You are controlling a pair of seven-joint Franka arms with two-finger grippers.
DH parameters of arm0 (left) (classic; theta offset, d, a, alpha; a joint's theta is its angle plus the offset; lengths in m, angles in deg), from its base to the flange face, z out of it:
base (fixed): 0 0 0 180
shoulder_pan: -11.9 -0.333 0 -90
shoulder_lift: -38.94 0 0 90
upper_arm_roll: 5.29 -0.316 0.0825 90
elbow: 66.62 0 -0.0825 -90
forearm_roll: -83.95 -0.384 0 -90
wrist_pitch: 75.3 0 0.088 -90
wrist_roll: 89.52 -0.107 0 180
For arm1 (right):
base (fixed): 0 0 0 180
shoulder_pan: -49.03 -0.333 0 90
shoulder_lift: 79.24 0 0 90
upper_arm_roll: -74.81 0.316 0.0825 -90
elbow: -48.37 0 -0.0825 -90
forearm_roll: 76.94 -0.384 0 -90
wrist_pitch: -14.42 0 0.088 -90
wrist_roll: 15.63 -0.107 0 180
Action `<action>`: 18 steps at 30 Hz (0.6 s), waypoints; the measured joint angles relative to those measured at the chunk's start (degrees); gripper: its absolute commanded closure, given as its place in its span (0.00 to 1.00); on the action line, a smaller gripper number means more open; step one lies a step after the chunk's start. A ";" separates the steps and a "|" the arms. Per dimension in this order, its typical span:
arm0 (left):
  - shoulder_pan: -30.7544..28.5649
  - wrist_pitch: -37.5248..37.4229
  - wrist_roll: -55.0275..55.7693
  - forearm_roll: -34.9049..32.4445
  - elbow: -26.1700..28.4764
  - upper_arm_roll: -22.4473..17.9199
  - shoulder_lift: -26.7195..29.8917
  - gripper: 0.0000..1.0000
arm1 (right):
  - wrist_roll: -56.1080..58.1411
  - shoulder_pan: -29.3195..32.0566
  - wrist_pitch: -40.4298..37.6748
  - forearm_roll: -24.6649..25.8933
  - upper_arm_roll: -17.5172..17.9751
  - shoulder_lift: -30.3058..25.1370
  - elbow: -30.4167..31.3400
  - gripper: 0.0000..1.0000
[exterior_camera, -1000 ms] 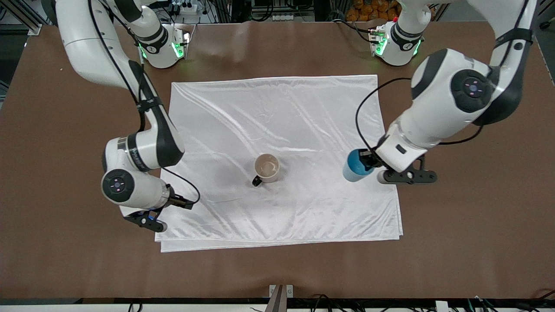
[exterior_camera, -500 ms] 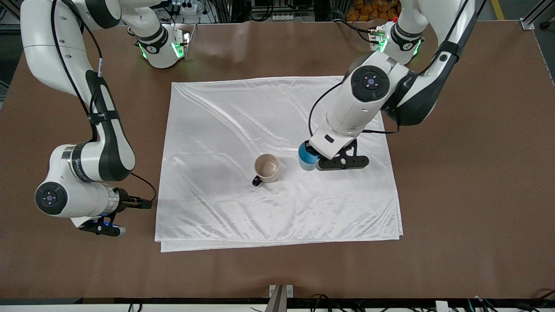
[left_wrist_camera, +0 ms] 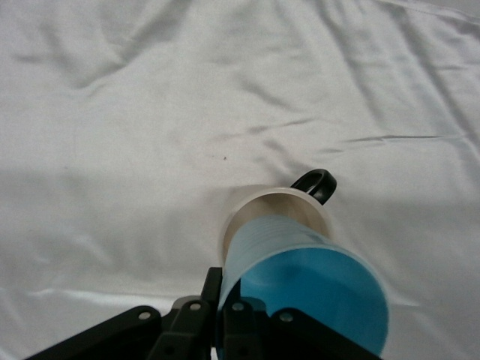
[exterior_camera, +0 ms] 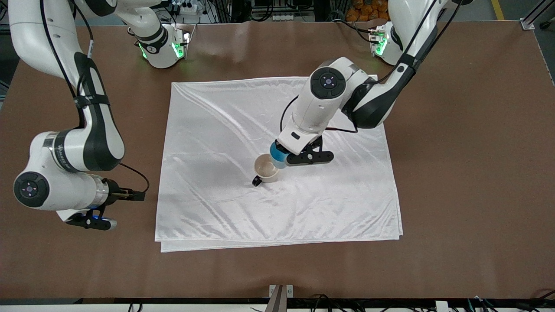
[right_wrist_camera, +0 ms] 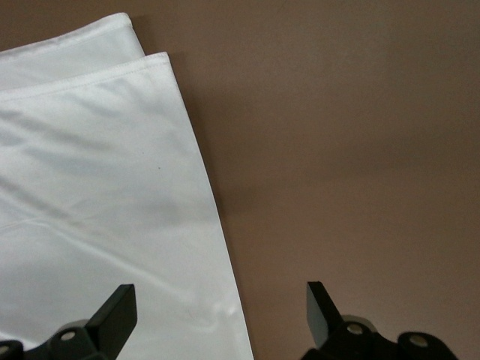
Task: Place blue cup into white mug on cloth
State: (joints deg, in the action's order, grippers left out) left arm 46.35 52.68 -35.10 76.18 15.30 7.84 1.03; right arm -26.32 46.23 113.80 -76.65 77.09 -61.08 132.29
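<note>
Left claw (exterior_camera: pixel 282 157), as we saw it, gripped the small light-blue tapered cup (exterior_camera: pixel 277 154) over the off-white black-handled mug (exterior_camera: pixel 266 168) on the wrinkled white satin cloth (exterior_camera: pixel 225 130). Right claw (right_wrist_camera: pixel 217 311) waited, fingers spread and empty, over the brown table (exterior_camera: pixel 455 173) beside the cloth's edge.

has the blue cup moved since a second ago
Yes. Held in the left gripper, the blue cup has travelled from over the cloth's edge at the left arm's end to just above the white mug's rim.

blue cup (left_wrist_camera: pixel 300 281) rim partly hidden by left gripper (left_wrist_camera: pixel 225 330) | white mug (left_wrist_camera: pixel 274 206) mostly blocked, handle peeks at 1 o'clock
</note>
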 measured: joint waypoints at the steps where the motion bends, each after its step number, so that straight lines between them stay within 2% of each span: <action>1: 0.00 0.25 0.00 0.00 -0.03 -0.03 -0.12 1.00 | 0.06 0.04 -0.04 0.01 0.22 -1.00 0.66 0.00; 8: 0.00 2.33 0.00 0.00 -0.23 -0.14 -1.33 1.00 | 0.65 0.43 -2.09 0.11 1.79 -7.24 3.46 0.00; 18: 0.15 4.38 0.00 0.00 -0.41 -0.15 -3.20 1.00 | 4.43 1.13 -5.13 0.17 2.06 -13.32 4.28 0.00</action>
State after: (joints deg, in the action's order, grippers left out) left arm 46.50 57.06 -35.10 76.18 14.89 7.69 -2.17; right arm -21.89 47.36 108.67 -76.48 79.16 -74.40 136.57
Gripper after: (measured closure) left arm 0.960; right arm 0.000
